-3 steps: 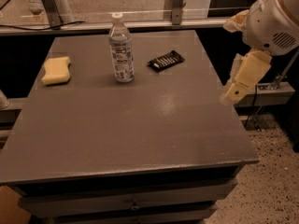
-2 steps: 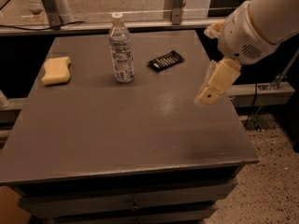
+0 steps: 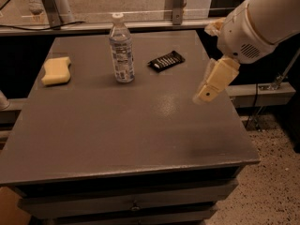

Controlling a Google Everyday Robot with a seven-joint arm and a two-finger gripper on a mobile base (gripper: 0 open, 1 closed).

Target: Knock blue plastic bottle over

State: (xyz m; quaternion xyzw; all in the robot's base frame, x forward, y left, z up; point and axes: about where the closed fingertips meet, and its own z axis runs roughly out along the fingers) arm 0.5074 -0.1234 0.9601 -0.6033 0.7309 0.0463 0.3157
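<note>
The blue plastic bottle point(image 3: 121, 50) stands upright on the grey table point(image 3: 117, 125), toward the back and a little left of centre. It is clear with a white cap and a pale label. My gripper point(image 3: 204, 95) hangs from the white arm point(image 3: 262, 22) at the right, above the table's right side. It is well to the right of the bottle and nearer the front, not touching it.
A yellow sponge point(image 3: 56, 70) lies at the table's left. A flat black wrapped bar point(image 3: 166, 61) lies between the bottle and the gripper, toward the back. A rail and metal posts point(image 3: 176, 3) run behind the table. Speckled floor point(image 3: 276, 172) is at the right.
The arm has swung left, from beyond the table's right edge to above its right side, bringing the gripper closer to the bottle. The bottle, sponge and bar have not moved.
</note>
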